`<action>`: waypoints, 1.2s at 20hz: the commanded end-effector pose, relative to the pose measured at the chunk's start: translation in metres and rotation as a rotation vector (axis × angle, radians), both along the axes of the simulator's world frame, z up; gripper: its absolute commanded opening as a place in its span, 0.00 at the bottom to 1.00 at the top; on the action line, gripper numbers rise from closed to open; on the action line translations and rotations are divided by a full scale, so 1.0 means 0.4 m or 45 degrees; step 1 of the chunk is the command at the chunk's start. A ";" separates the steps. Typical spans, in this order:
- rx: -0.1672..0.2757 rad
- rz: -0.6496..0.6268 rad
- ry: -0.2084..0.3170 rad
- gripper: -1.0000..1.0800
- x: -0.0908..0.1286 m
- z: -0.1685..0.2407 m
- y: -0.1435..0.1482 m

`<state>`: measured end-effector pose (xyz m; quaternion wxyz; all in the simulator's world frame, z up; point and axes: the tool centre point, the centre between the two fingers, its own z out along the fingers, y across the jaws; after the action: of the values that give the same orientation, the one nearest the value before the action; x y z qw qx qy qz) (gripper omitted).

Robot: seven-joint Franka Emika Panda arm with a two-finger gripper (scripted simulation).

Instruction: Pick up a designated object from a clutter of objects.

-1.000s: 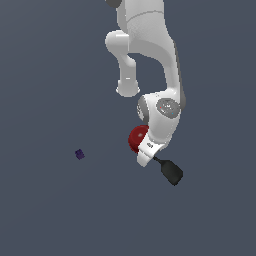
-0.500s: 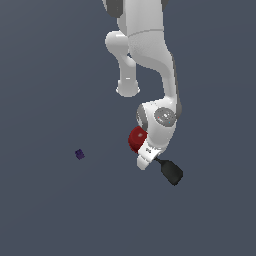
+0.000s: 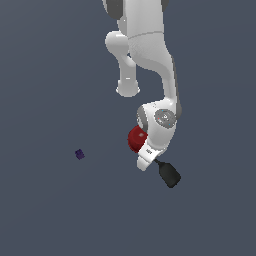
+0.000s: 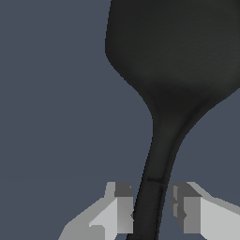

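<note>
The black paddle-shaped thing (image 3: 170, 175) lies on the floor, its thin stem pointing toward the arm. In the wrist view the paddle (image 4: 173, 56) fills the frame and its stem runs between my fingers. My gripper (image 4: 152, 206) is open around the stem, one finger (image 4: 123, 206) on each side, with a gap on both sides, wider on the right. In the exterior view my gripper (image 3: 150, 162) sits low at the stem's end. The red ball (image 3: 134, 139) is right behind my hand, partly hidden by it. The blue can is out of view.
A tiny purple cube (image 3: 79, 154) lies alone on the dark floor, far toward the exterior view's left. The white arm (image 3: 150, 60) rises above the ball and the hand.
The wrist has come down a little toward the floor over the stem. The paddle has shifted slightly; the red ball and the purple cube have not moved.
</note>
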<state>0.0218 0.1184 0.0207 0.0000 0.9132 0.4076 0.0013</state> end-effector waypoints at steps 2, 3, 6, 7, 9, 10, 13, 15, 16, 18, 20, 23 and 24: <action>-0.002 -0.002 0.003 0.00 -0.002 -0.004 -0.004; -0.002 -0.002 0.003 0.00 -0.002 -0.004 -0.004; 0.000 0.000 0.000 0.00 -0.001 0.002 -0.001; 0.000 0.000 0.000 0.00 -0.002 0.004 -0.003; 0.000 0.000 0.000 0.00 -0.006 0.011 -0.008; 0.000 0.000 0.000 0.00 -0.008 0.016 -0.012; -0.001 0.000 0.000 0.00 -0.019 0.036 -0.027; -0.001 0.000 0.000 0.00 -0.028 0.054 -0.040; -0.001 0.000 0.000 0.00 -0.033 0.064 -0.048; -0.002 0.000 0.000 0.00 -0.045 0.087 -0.065; -0.003 0.000 0.000 0.00 -0.058 0.114 -0.085; -0.003 0.000 0.000 0.00 -0.082 0.160 -0.119; -0.003 0.000 0.000 0.00 -0.091 0.178 -0.132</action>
<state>-0.0106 0.0734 0.0803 0.0002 0.9130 0.4080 -0.0010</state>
